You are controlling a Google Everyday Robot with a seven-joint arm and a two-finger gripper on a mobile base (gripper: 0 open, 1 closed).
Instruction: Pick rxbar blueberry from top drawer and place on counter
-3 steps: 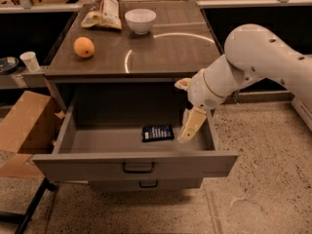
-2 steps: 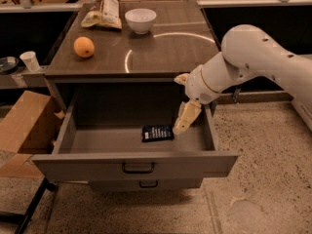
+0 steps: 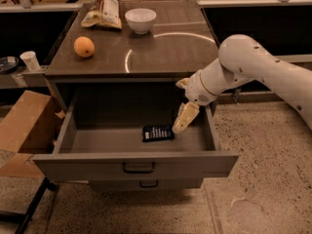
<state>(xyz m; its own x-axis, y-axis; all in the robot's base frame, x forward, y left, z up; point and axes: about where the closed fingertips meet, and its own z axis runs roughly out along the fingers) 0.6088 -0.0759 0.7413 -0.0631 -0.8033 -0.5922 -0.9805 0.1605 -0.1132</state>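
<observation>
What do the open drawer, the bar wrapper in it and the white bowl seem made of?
Top drawer: probably painted metal, thin flat grey matte walls. Rxbar blueberry: likely plastic film, dark with white print. Bowl: probably glazed ceramic, smooth white, though plastic is possible. The gripper hangs inside the drawer, close beside the bar.

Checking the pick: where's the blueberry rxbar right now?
In the camera view, the rxbar blueberry lies flat on the top drawer floor, the gripper beside its right edge.
</observation>
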